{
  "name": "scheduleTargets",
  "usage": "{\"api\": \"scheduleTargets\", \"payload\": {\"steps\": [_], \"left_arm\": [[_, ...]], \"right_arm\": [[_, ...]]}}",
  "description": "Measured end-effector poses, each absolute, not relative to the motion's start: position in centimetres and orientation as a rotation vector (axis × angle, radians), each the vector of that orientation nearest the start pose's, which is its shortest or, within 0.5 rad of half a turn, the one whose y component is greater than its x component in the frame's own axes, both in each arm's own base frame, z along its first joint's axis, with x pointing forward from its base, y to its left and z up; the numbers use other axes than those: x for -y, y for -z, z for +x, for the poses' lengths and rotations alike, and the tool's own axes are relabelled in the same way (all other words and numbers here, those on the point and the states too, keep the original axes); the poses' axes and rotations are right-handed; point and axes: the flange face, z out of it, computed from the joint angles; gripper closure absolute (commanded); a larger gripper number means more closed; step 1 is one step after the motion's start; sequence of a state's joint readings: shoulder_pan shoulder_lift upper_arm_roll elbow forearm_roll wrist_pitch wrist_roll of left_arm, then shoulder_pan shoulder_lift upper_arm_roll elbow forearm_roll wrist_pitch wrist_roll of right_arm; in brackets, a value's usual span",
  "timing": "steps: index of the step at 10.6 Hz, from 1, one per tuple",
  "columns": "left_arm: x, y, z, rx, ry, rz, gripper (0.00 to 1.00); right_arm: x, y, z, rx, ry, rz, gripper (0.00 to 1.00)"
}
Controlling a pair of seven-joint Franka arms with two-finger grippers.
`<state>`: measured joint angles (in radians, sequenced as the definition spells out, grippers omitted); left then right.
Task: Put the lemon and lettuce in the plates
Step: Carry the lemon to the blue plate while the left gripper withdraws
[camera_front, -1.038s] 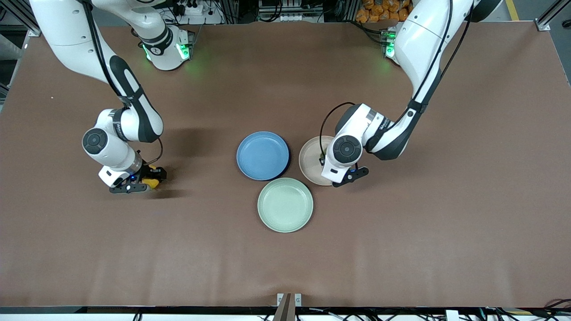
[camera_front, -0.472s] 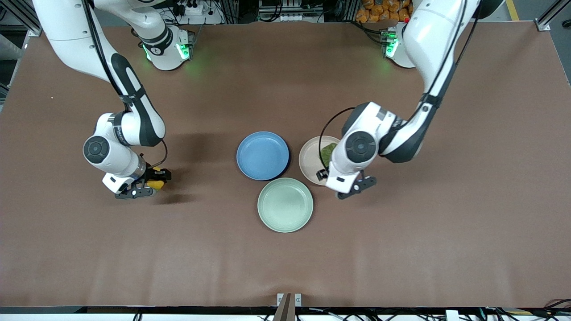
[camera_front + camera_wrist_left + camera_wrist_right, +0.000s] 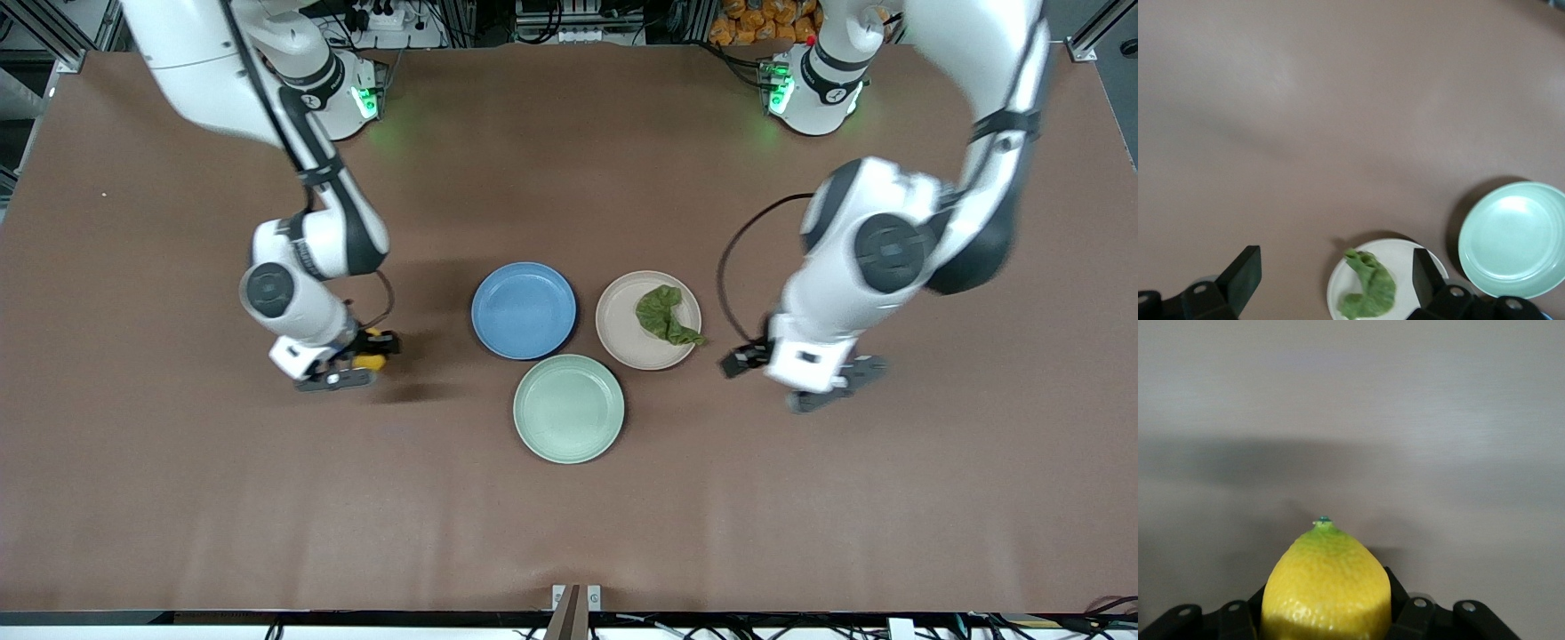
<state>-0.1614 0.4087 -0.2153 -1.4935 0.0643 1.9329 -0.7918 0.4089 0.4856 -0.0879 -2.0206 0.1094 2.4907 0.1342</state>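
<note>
Right pincer clamped on lemon, left pincer spread wide, empty, over table

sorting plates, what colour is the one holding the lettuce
Pale beige-pink plate under the lettuce; the front view shows it best.

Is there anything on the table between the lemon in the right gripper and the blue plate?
Nothing visible. The right gripper is shut on the lemon over bare table toward the right arm's end, and only bare brown table lies between it and the empty blue plate. The left gripper, open, is well clear.
</note>
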Motion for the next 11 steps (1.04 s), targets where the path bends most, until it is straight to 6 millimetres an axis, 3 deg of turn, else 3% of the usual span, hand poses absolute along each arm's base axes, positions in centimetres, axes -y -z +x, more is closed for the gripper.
{"api": "scheduleTargets", "payload": {"steps": [3, 7, 8, 11], "left_arm": [[16.3, -47.6, 64.7, 0.487, 0.029, -3.125, 0.00], [8.9, -52.9, 62.7, 0.229, -0.032, -3.115, 0.00], [7.7, -55.3, 61.6, 0.191, -0.023, -3.110, 0.00], [7.6, -60.1, 58.6, 0.184, 0.015, -3.097, 0.00]], "right_arm": [[-26.6, -21.9, 55.2, 0.174, 0.008, -3.102, 0.84], [-35.4, -23.1, 51.4, 0.181, 0.027, -3.084, 0.81], [-36.9, -22.9, 50.4, 0.191, 0.021, -3.083, 0.81], [-40.7, -21.4, 48.0, 0.213, -0.003, -3.088, 0.78]]}}
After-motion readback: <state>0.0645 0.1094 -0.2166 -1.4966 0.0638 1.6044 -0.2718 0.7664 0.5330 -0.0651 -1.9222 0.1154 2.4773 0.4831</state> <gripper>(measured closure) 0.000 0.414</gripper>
